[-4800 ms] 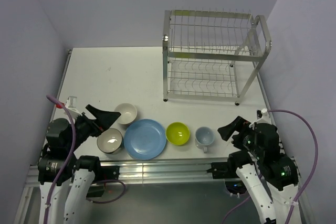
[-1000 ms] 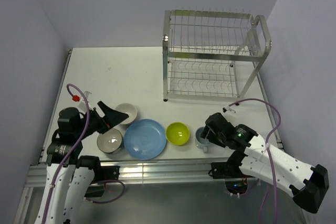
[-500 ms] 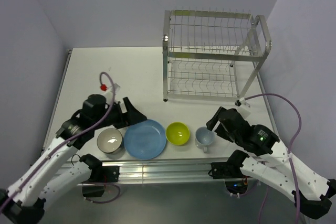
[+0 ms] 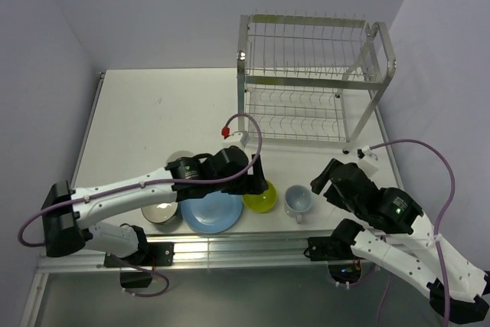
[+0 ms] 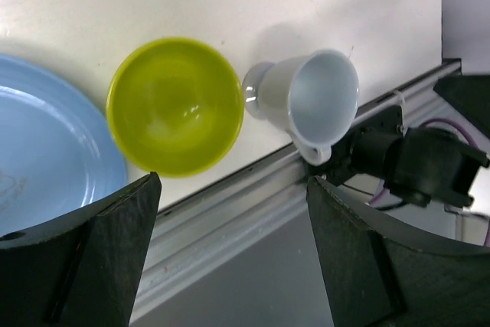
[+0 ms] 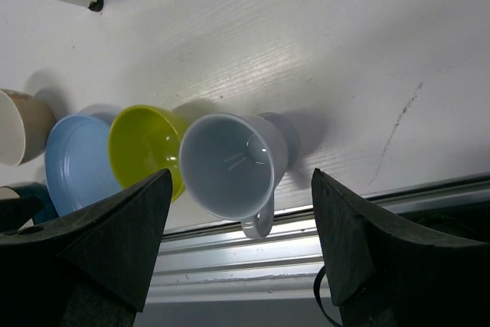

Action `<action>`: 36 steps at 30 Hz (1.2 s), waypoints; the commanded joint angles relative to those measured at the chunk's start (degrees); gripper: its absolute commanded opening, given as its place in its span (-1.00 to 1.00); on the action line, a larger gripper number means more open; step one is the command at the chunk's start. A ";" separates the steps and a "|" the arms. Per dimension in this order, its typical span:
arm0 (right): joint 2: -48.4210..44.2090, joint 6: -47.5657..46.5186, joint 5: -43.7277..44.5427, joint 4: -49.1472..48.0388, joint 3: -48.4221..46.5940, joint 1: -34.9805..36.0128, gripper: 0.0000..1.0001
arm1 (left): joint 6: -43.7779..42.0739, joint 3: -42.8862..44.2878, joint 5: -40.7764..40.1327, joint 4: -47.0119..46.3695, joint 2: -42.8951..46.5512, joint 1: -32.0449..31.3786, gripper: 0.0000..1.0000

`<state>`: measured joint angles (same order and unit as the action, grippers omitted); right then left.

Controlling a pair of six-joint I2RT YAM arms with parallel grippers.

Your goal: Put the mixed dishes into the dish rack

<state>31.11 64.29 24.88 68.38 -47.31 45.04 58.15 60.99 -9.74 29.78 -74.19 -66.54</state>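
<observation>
All five dishes stand on the white bench (image 4: 153,112), in a row along its near edge and well apart from the two-tier silver wire dish rack (image 4: 380,59) at the far right corner. From the left I note the dark bowl with white inside (image 4: 159,214), the large round blue plate (image 4: 205,214), the lime-green bowl (image 5: 174,105) and the pale blue-grey mug (image 6: 230,166). The cream bowl (image 6: 15,124) sits behind the dark bowl, largely hidden by the left arm. The left gripper (image 4: 256,178) hangs over the lime-green bowl, jaws spread wide and holding nothing. The right gripper (image 4: 321,181) sits just right of the mug, equally wide and empty. The mug is upright, with its handle towards the near edge.
</observation>
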 commanded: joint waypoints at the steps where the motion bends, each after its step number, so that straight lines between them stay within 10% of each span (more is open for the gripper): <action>1: -2.02 1.10 2.63 2.63 -2.44 0.40 0.61 | 1.18 6.32 -5.64 -1.31 -4.54 -2.01 0.68; 36: -9.58 1.63 0.60 6.50 -4.90 0.40 0.63 | 0.82 22.06 -3.45 -0.42 -32.15 -5.61 0.25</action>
<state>21.76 64.93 23.94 73.82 -50.04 45.04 59.24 80.23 -13.96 30.22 -105.21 -71.77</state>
